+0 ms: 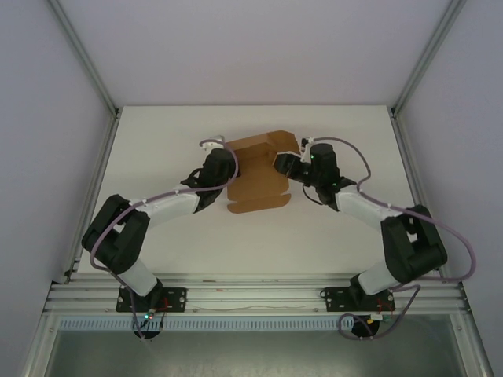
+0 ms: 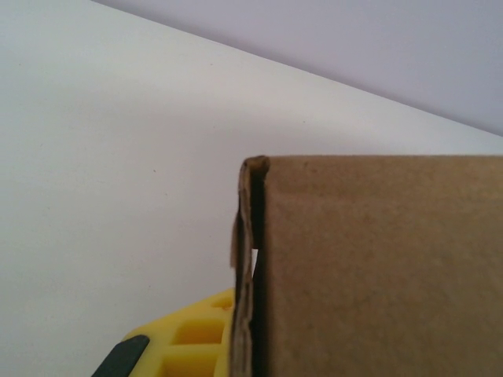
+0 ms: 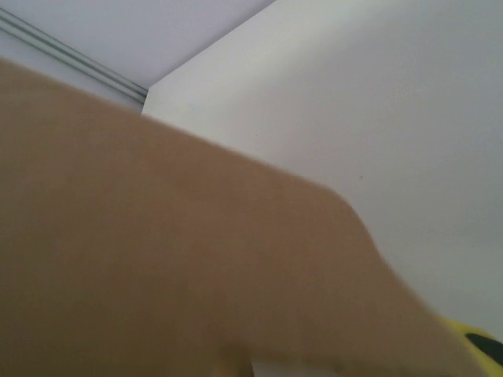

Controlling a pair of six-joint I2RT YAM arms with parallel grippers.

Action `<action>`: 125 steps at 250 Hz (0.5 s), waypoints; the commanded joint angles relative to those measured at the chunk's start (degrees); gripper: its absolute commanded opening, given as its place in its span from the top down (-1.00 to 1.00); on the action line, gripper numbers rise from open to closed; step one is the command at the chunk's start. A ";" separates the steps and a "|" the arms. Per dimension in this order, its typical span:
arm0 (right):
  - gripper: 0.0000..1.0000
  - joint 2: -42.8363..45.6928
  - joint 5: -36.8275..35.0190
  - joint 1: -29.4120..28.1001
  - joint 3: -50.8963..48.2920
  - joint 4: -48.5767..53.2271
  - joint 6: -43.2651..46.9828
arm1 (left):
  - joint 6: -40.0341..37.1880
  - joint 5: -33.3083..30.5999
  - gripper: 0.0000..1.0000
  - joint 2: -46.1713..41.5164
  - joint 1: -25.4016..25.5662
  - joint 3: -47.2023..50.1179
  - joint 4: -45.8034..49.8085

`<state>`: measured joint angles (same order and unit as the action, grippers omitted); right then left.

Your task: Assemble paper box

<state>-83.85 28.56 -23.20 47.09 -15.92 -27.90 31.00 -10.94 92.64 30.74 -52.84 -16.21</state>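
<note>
Resting on the table (image 1: 157, 141), middle-far: paper box (image 1: 255, 184), likely light, thin, easily creased. Pinched at its left edge by the closed left gripper (image 1: 231, 170). Right gripper (image 1: 281, 163) at its right side, about half open. Best gripped near folds.

The top external camera sits high above the near edge of the table (image 1: 173, 243). It looks steeply down and forward from well off, so the whole surface lies in view. The left wrist camera rides low and very near the paper box (image 2: 377, 267), facing along the table toward a wall (image 2: 354, 39). The right wrist camera is nearer yet, the cardboard blurred before it, with table and wall beyond. All three views share the box and the table.
</note>
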 commanded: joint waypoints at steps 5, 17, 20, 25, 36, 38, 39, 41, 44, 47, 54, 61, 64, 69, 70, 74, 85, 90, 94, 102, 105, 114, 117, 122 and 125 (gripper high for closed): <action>-0.41 8.84 -5.74 0.28 -2.25 9.39 7.45 | -1.99 -0.52 1.00 -2.36 -0.59 1.55 -0.75; -0.56 12.39 -7.59 0.38 -2.91 13.14 10.14 | -2.87 0.03 1.00 -2.56 -0.86 1.97 -0.93; -0.59 13.31 -8.02 0.39 -3.07 14.05 10.87 | -3.08 0.05 1.00 -2.59 -0.94 2.03 -0.98; -0.63 14.83 -8.99 0.38 -3.41 15.27 12.02 | -3.49 0.20 1.00 -2.65 -0.95 2.18 -1.02; -0.71 17.50 -11.45 0.55 -4.38 17.34 14.09 | -4.43 0.64 1.00 -2.73 -1.08 2.30 -1.09; -0.72 17.54 -11.95 0.64 -4.55 17.57 14.38 | -4.61 0.76 1.00 -2.73 -1.11 2.37 -1.19; -0.72 18.31 -12.21 0.67 -4.64 17.67 14.51 | -4.71 0.75 1.00 -2.77 -1.07 2.38 -1.19; -0.73 19.15 -12.76 0.74 -4.77 17.92 14.77 | -4.85 0.81 1.00 -2.81 -1.09 2.52 -1.24; -0.74 20.04 -13.56 0.90 -5.04 18.20 15.06 | -5.08 0.91 1.00 -2.86 -1.12 2.63 -1.38; -0.75 20.84 -14.33 1.07 -5.26 18.47 15.27 | -5.21 1.00 1.00 -2.87 -1.12 2.71 -1.49; -0.77 22.45 -16.08 1.67 -5.59 19.01 15.42 | -5.54 1.21 1.00 -2.95 -1.06 2.90 -1.70; -0.81 23.72 -16.97 2.61 -5.80 19.40 15.42 | -5.95 1.71 1.00 -2.99 -1.12 3.13 -2.05; -0.81 24.19 -17.03 3.11 -5.78 19.58 15.41 | -6.07 1.97 1.00 -3.06 -1.12 3.25 -2.26; -0.82 24.69 -16.77 4.17 -5.75 19.78 15.29 | -6.34 2.35 1.00 -3.18 -1.12 3.43 -2.68; -0.82 24.79 -16.69 4.33 -5.72 19.83 15.22 | -6.41 2.42 1.00 -3.17 -1.12 3.48 -2.73; -0.82 25.02 -16.42 5.31 -5.60 20.00 14.96 | -6.57 2.72 1.00 -3.21 -1.12 3.59 -2.94; -0.82 25.00 -15.04 7.85 -4.77 20.29 14.36 | -6.86 3.35 1.00 -3.35 -1.11 3.96 -3.53; -0.83 24.78 -14.15 8.93 -4.55 20.27 14.29 | -7.01 3.67 1.00 -3.34 -1.12 4.01 -3.70; -0.83 24.44 -13.34 9.82 -4.19 20.24 14.28 | -7.21 3.77 1.00 -3.34 -1.12 4.01 -3.66; -0.82 23.46 -11.35 11.33 -3.38 20.22 14.47 | -7.47 3.82 1.00 -3.36 -1.12 3.92 -3.59; -0.81 23.00 -10.35 11.84 -3.06 20.34 14.84 | -7.40 3.86 1.00 -3.35 -1.14 3.87 -3.49; -0.78 21.24 -6.70 12.91 -1.73 20.76 16.85 | -7.65 3.90 1.00 -3.27 -1.07 3.60 -3.17; -0.77 20.67 -5.42 13.12 -1.28 20.94 17.81 | -7.72 3.86 1.00 -3.27 -1.12 3.60 -3.07; -0.75 19.55 -3.58 13.41 -0.53 21.41 19.52 | -7.87 3.99 1.00 -3.17 -1.13 3.51 -2.97; -0.74 18.92 -2.53 13.50 -0.02 21.73 20.65 | -7.90 4.07 1.00 -3.17 -1.12 3.48 -2.98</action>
<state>-60.45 17.98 -11.81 43.13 2.02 -14.24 25.26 -8.12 91.24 29.93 -49.30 -17.47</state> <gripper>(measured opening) 0.893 0.084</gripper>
